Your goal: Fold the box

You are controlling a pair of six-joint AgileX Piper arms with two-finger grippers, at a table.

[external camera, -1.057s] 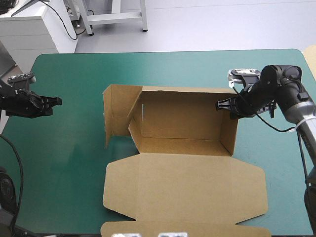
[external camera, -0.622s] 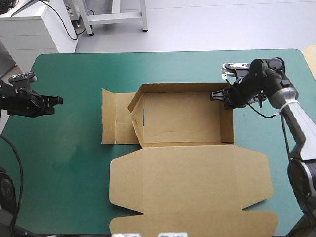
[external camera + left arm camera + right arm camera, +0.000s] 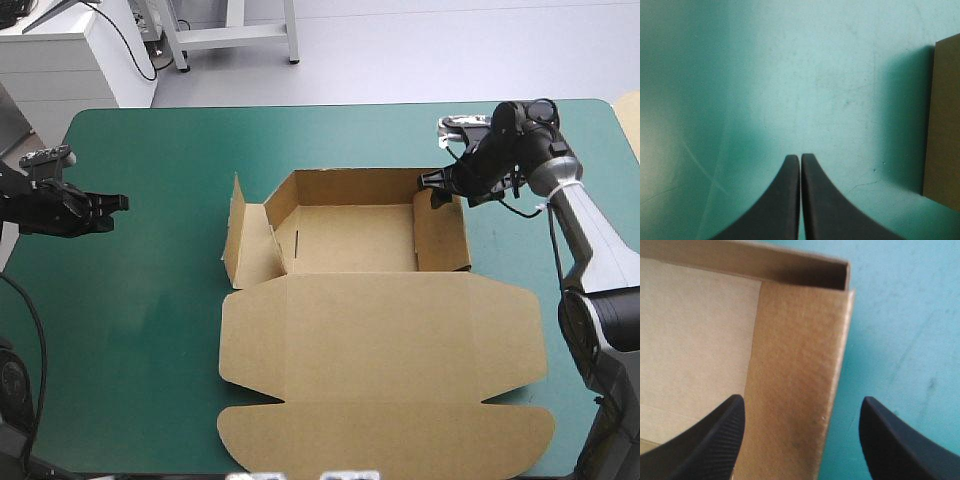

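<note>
The brown box (image 3: 350, 235) sits mid-table as an open tray, its lid (image 3: 380, 360) flat toward the near edge. The far and right walls stand up, and the left flaps (image 3: 248, 245) lean loosely outward. My right gripper (image 3: 432, 190) is open at the tray's far right corner. In the right wrist view the right gripper (image 3: 802, 401) straddles the right wall (image 3: 795, 365), with one finger (image 3: 715, 440) inside the tray and the other outside. My left gripper (image 3: 120, 203) is shut and holds nothing, well left of the box. The left wrist view shows that gripper (image 3: 800, 156) over bare cover, with a box flap (image 3: 942, 125) ahead of it and to one side.
A broad strip of teal-green cover (image 3: 160, 300) separates the left gripper from the box. The lid's rounded front edge (image 3: 385, 450) reaches the table's near edge. The table's right edge runs close behind the right arm.
The right gripper moved toward the far edge with the right wall, which now leans more outward, then opened and let go. The box shifted and its left flaps rose. The left arm stayed still.
</note>
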